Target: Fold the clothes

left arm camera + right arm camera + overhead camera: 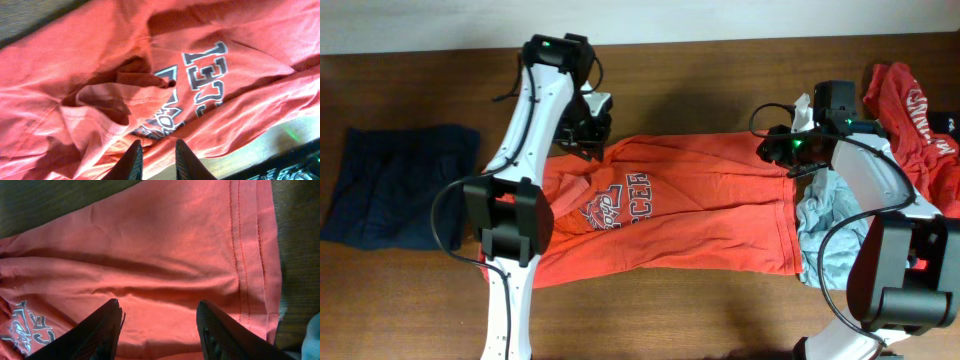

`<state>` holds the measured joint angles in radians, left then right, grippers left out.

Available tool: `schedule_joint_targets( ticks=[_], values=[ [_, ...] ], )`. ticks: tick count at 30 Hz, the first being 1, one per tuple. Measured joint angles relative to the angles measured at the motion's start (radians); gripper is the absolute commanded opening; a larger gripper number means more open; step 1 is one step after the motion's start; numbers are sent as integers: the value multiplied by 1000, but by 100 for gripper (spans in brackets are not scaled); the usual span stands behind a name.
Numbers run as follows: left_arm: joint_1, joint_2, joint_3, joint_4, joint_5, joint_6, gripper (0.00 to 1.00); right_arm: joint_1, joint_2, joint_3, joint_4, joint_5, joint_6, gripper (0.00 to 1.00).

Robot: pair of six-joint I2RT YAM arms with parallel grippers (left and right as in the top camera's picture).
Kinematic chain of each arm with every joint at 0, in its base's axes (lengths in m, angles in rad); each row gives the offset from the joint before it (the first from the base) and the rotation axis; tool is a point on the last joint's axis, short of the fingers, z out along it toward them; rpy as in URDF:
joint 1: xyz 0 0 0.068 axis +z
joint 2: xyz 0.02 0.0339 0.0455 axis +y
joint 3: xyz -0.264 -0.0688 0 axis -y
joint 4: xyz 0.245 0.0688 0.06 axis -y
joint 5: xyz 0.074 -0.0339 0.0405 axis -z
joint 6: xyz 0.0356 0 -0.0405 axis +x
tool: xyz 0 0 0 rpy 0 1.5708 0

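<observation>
Only overhead, a navy garment [400,185].

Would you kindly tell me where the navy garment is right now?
In the overhead view, the navy garment lies at the left end of the table, left of the left arm and the orange T-shirt.

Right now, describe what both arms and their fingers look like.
The left arm and right arm share white links, bulky black joint housings, looping black cables and a small green light each. The left fingers and right fingers are dark, ridged, tapered blades.
</observation>
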<state>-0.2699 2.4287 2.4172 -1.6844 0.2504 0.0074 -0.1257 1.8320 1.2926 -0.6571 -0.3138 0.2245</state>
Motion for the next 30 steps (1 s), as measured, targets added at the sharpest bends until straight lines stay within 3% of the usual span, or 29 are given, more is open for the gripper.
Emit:
schedule_joint_targets(
  ticks=[4, 5, 8, 11, 13, 17, 19, 21, 26, 30],
  values=[
    [-12, 0, 0, 0, -4, 0, 30, 0, 0, 0, 0, 2, 0, 52],
    [-12, 0, 0, 1, -39, -5, 23, 0, 0, 0, 0, 2, 0, 52],
    [-10, 0, 0, 0, -163, -33, 22, 0, 0, 0, 0, 2, 0, 53],
    [-8, -15, -3, 1, -232, -56, 38, 0, 0, 0, -2, 2, 0, 53],
    [-11, -71, -41, 7, -238, -65, 43, 0, 0, 0, -14, 2, 0, 53],
    [-36, -338, -199, 3, -333, -115, 52, 0, 0, 0, -22, 2, 0, 53],
    [-43, -531, -381, 56, -381, -153, 58, 0, 0, 0, -20, 2, 0, 53],
    [-42, -639, -571, 240, -388, -163, 60, 0, 0, 0, -19, 3, 0, 53],
    [-42, -571, -878, 554, -345, -72, 63, 0, 0, 0, -19, 2, 0, 53],
    [-42, -509, -975, 656, -332, 14, 58, 0, 0, 0, -20, 2, -1, 53]
  ],
)
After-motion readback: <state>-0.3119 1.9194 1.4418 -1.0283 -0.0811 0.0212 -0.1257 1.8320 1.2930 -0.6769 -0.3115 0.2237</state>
